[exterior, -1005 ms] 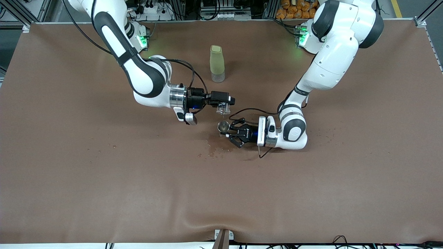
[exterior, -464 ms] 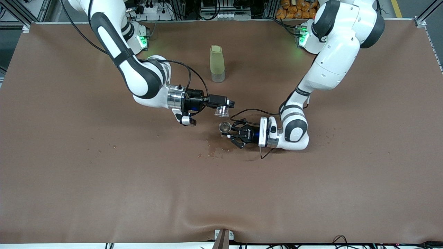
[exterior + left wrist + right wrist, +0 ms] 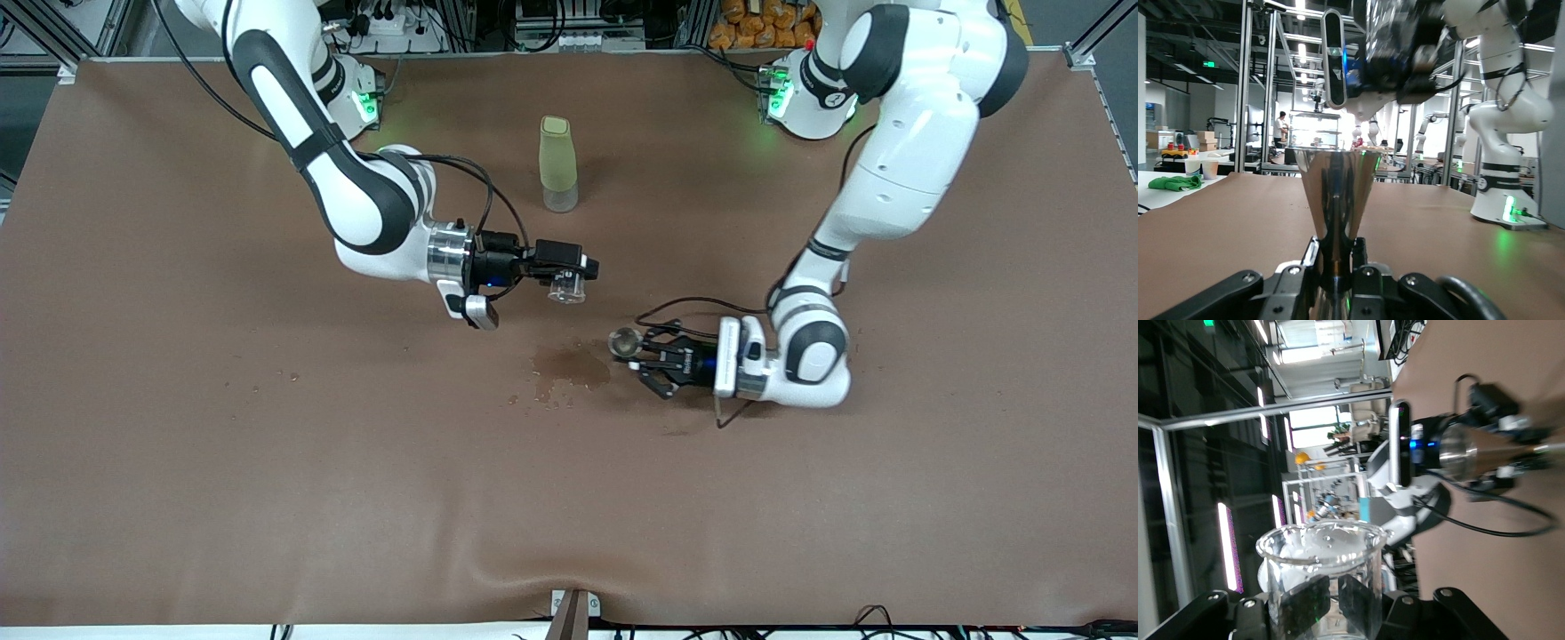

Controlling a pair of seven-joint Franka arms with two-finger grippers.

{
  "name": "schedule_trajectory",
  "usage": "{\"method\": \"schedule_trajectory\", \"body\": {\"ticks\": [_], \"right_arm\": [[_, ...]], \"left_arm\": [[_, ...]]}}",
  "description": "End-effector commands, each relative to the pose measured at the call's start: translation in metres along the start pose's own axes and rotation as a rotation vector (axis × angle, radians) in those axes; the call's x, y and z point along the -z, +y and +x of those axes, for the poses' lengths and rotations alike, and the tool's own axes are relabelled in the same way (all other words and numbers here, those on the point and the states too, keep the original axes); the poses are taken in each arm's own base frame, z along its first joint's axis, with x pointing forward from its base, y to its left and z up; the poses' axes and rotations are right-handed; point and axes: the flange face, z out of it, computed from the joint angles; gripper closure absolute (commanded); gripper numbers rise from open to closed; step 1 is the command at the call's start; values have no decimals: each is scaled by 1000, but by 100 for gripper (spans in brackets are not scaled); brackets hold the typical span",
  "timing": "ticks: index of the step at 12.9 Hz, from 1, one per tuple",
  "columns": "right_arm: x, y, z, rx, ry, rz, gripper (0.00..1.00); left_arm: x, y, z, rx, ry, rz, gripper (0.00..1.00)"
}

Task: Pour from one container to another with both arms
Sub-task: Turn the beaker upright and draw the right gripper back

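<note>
Shifted away toward the left arm's end since a moment ago: left pincer (image 3: 642,351) pinching the jigger (image 3: 624,341), now well apart from the glass cup (image 3: 566,289), beside the wet stain (image 3: 569,366) on the table (image 3: 267,498). Pour likely finished.

Right pincer (image 3: 569,277) clamped on the cup above the stain. Seen from the left wrist: jigger (image 3: 1337,200) upright. From the right wrist: cup (image 3: 1321,577) looking empty.

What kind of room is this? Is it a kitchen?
Probably a robot lab, not a kitchen. Two white robot arms work at a brown-covered table: the right gripper holds a tiny glass cup, the left gripper a steel jigger. More robot arms and metal frames stand around.
</note>
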Motion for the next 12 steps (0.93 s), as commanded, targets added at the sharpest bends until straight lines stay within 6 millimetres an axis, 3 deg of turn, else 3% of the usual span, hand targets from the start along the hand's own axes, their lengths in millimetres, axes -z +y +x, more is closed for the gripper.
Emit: {"method": "schedule_trajectory", "body": {"ticks": [1, 4, 8, 12], "right_arm": [[22, -10, 16, 132, -26, -62, 100], [54, -5, 38, 287, -59, -151, 100], [109, 20, 72, 447, -80, -249, 100], [188, 60, 114, 590, -109, -251, 100]], "left_arm": [[54, 4, 11, -3, -17, -47, 100], [127, 19, 8, 5, -21, -92, 100], [231, 48, -4, 14, -60, -85, 100], [291, 76, -37, -23, -60, -40, 100]]}}
